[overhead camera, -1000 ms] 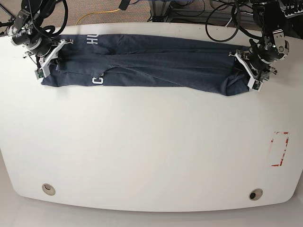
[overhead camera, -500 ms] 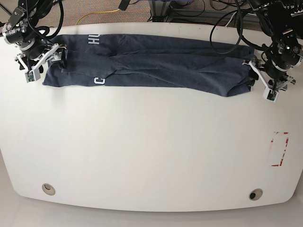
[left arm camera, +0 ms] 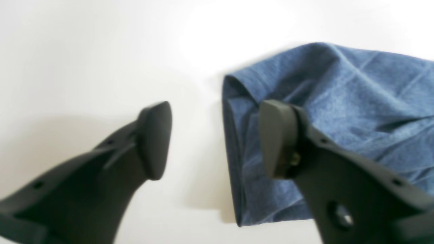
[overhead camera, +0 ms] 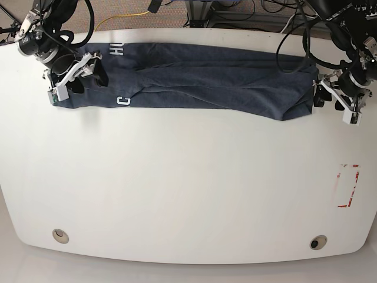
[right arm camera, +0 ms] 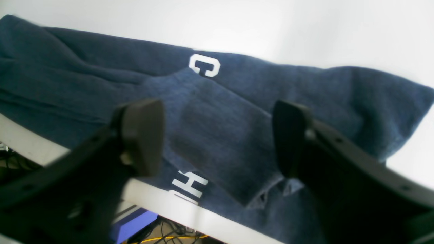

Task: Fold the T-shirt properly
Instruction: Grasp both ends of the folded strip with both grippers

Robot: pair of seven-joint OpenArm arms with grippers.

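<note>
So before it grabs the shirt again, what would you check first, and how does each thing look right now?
1. Left gripper open: ok, its jaws stand wide apart with nothing between them.
2. Right gripper open: ok, jaws apart, hovering over the cloth.
3. T-shirt folded into a long band: ok, though wrinkled along the middle.
4. Shirt fully on the table: ok; in the right wrist view the lettered end stops short of the table's far edge.
5. Left gripper lined up with the shirt's end: not ok; one finger is over the cloth, the other over bare table.
6. Shirt ends square: not ok, the corner by the left gripper is bunched.
</note>
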